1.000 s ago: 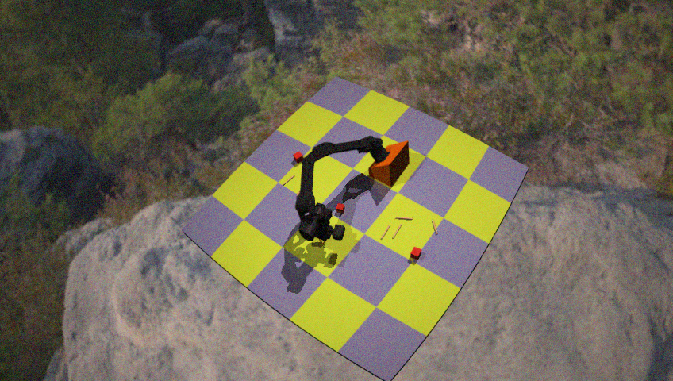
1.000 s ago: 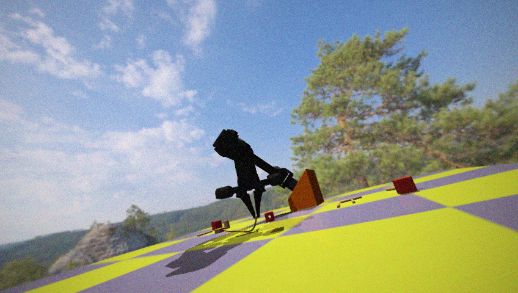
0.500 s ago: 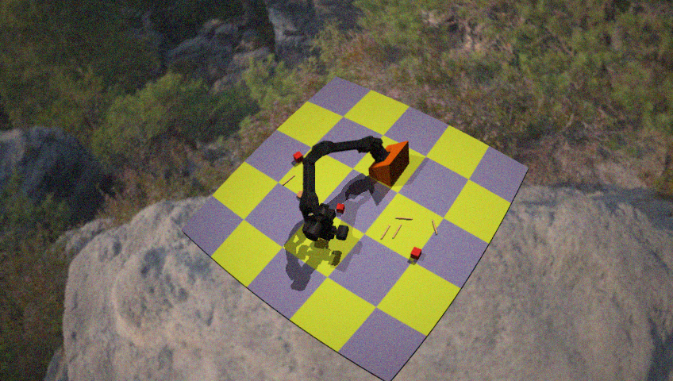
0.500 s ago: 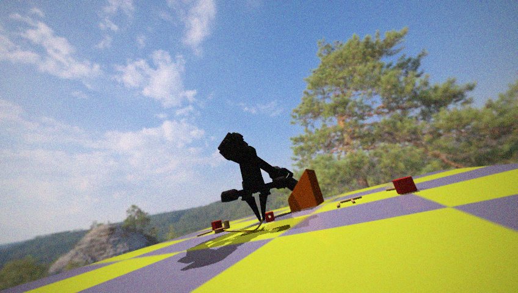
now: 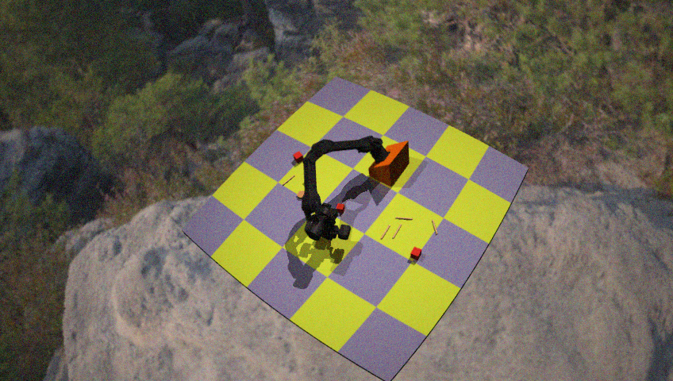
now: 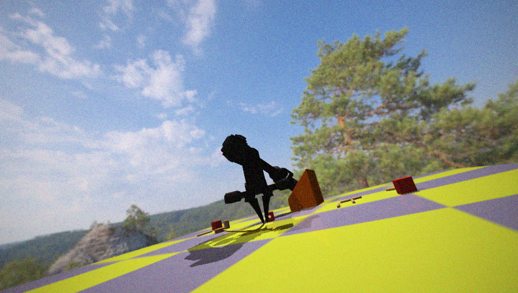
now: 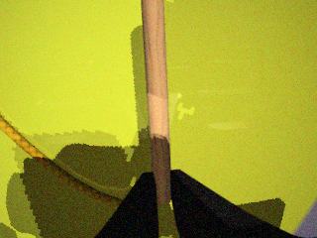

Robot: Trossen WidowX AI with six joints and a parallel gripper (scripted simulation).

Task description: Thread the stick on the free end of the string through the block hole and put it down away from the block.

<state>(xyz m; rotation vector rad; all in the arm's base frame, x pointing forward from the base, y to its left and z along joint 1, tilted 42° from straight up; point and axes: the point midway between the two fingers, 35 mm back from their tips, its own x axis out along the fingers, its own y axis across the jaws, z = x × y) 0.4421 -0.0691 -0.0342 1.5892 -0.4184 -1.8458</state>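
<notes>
My gripper (image 6: 264,221) (image 7: 161,180) is shut on the pinkish wooden stick (image 7: 158,74), low over a yellow square. The stick runs up the wrist view; its lower end is between the fingertips. The yellow-brown string (image 7: 22,142) (image 6: 247,231) passes behind the left finger and curves over the table to a low brown piece (image 6: 218,230), probably the button. A small tan piece (image 6: 226,223) stands beside it. A small red block (image 6: 270,215) (image 5: 340,207) behind the fingers shows a pale spot, perhaps the hole; I cannot tell for sure. The arm hides the gripper in the top view.
A large orange wedge (image 5: 389,165) (image 6: 308,190) stands beside the arm's base. Other red blocks (image 5: 298,157) (image 5: 415,253) lie at the far left and the right. Loose sticks (image 5: 403,218) (image 5: 434,227) (image 5: 288,179) lie on the checkered table (image 5: 335,321).
</notes>
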